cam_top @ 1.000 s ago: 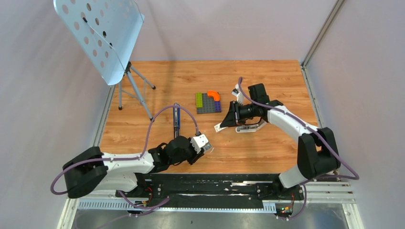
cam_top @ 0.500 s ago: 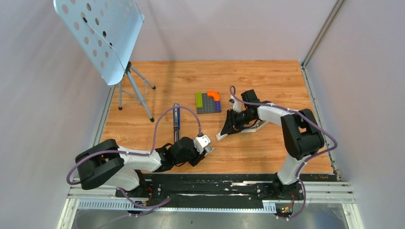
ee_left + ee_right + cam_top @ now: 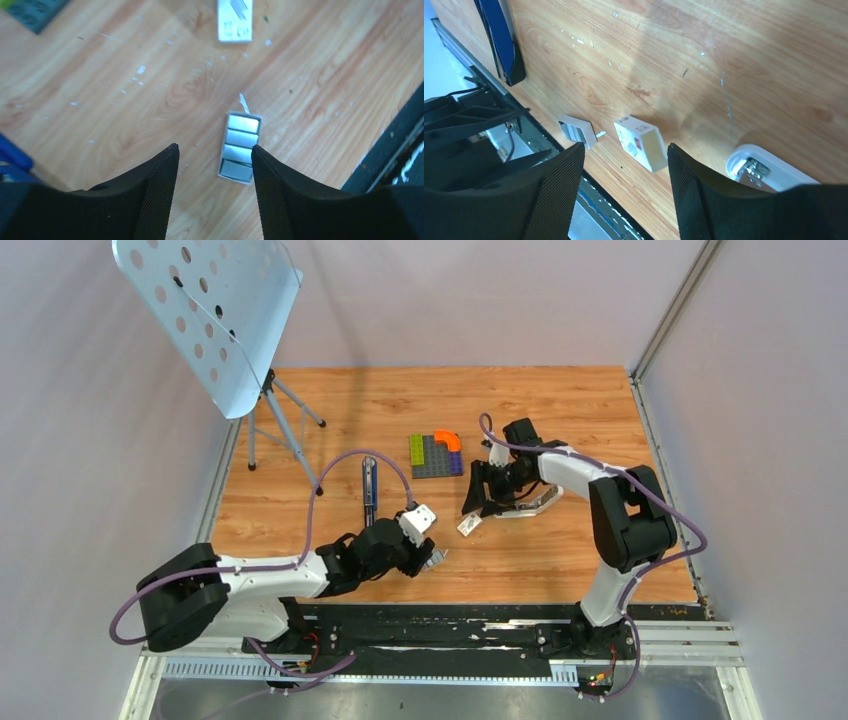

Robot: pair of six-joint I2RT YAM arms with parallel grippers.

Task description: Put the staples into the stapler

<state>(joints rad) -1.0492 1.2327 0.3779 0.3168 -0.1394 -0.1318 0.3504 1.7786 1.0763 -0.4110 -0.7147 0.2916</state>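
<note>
Left fingers (image 3: 160, 190) open, empty; right fingers (image 3: 559, 190) likewise. Staples (image 3: 241, 145) sit in their tray (image 3: 223, 152) on the tabletop (image 3: 125, 100), just ahead of the left fingers; stapler (image 3: 369, 483) lies apart. Judgement: centre over one strip, pinch its long sides, lift level.

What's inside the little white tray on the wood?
Rows of shiny grey staples fill the tray. Anything under them is hidden.
</note>
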